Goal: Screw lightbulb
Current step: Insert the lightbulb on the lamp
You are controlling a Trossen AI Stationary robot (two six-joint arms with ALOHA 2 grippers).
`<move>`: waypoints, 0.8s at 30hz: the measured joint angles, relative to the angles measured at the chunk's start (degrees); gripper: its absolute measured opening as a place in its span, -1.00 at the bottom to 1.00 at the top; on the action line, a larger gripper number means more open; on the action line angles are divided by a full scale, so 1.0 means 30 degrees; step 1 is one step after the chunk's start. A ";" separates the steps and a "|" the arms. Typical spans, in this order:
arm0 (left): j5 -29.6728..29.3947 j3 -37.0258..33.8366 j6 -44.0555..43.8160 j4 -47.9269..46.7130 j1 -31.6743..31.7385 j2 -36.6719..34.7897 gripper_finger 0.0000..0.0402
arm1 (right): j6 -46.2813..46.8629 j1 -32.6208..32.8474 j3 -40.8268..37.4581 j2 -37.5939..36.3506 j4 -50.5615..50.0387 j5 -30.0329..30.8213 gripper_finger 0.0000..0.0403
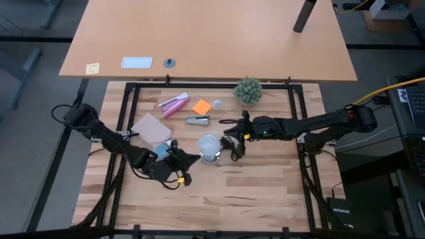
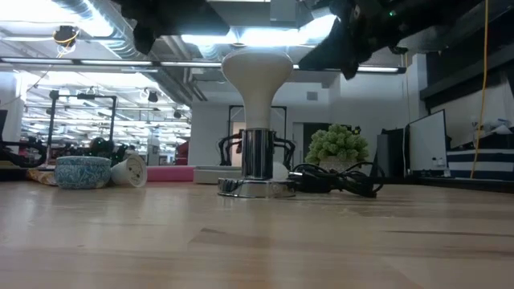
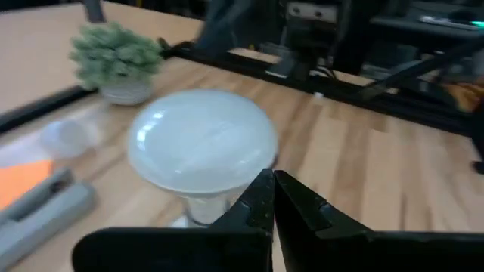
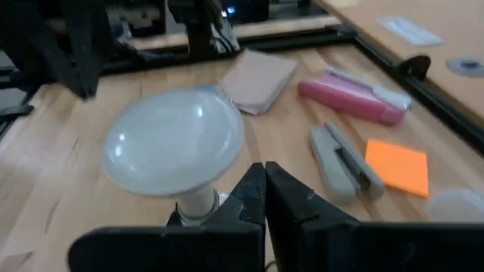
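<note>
The white frosted lightbulb [image 1: 209, 144] stands upright, its narrow end down in the shiny round metal socket [image 2: 255, 186] at the table's middle. The socket's black cord [image 2: 337, 180] runs off to the right. My left gripper [image 1: 191, 158] is shut just left of the bulb and toward the near edge. In its wrist view the shut fingertips [image 3: 271, 183] sit beside the dome [image 3: 200, 142]. My right gripper [image 1: 230, 137] is shut just right of the bulb. Its tips [image 4: 263, 175] show beside the dome [image 4: 172, 140]. I see no touch by either gripper.
A green plant ball [image 1: 248, 91] stands at the back. A grey-silver oblong item [image 1: 198, 121], an orange note [image 1: 202, 106], a pink item [image 1: 174, 103] and a pinkish pad [image 1: 150, 127] lie behind and left of the bulb. A blue bowl [image 2: 82, 171] is at the left.
</note>
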 joint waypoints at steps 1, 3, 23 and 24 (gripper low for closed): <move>0.0425 0.0000 -0.0095 0.0197 0.0110 0.0068 -0.99 | -0.0135 0.0000 -0.0001 -0.0036 0.0066 -0.0001 -0.98; 0.1285 0.0029 -0.0489 0.0833 0.0358 0.0364 -0.99 | -0.0556 0.0000 -0.0012 0.0062 0.0504 -0.0005 -0.98; 0.0306 0.0000 -0.0527 0.0938 0.0834 0.1506 -0.99 | -0.0370 0.0029 -0.0026 0.1312 0.0984 -0.2301 -0.98; 0.0243 0.0000 -0.0527 0.0925 0.0834 0.1506 -0.99 | -0.0364 0.0029 -0.0026 0.1312 0.0984 -0.2405 -0.98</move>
